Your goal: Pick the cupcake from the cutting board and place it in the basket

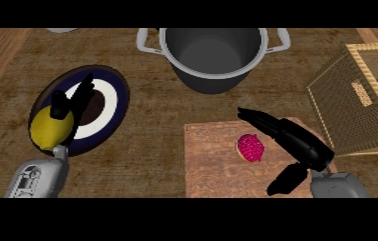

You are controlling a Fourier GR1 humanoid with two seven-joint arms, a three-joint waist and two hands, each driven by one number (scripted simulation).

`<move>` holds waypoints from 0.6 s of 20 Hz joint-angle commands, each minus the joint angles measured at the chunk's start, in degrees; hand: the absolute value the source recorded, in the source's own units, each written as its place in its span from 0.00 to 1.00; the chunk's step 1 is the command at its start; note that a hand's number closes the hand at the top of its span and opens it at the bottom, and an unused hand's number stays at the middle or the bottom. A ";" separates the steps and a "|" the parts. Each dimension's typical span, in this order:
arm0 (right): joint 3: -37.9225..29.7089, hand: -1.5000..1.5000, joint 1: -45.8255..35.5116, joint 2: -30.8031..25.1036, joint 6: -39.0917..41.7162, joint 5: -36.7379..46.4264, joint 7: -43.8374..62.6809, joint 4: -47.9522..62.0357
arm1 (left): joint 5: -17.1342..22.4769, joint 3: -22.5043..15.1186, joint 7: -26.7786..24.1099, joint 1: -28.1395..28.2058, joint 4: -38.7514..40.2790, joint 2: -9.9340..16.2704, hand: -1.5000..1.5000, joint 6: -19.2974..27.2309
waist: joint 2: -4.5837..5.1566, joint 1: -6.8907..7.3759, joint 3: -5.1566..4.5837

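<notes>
While the right hand has its fingers stretched straight and its thumb spread below, open around nothing, the cupcake sits just beside the palm at its nine o'clock, upright on the cutting board and not yet grasped. Outward from there, the basket lies at the board's two o'clock, a grey pot at its twelve o'clock, and at ten o'clock on the surface rests the open left hand with a yellow fruit in it, over a dark plate. I judge the task barely begun: closing on the cupcake, lifting and carrying it to the basket all remain.
</notes>
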 commanded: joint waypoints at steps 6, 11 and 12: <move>0.70 0.00 -0.71 3.66 0.92 1.44 3.38 -0.76 | -1.09 2.71 -1.22 -2.96 4.50 -0.59 0.50 -1.71 | 0.01 -0.13 -0.01; 3.32 1.00 0.10 2.79 -4.93 6.56 -5.21 5.22 | -1.72 2.72 0.96 -3.08 1.80 -1.03 0.50 -1.71 | 0.01 -0.06 0.00; 2.84 1.00 -1.80 2.62 -8.33 8.29 -7.10 7.98 | -2.42 1.72 -3.32 0.62 1.62 -1.90 0.50 -1.41 | 0.03 0.08 0.00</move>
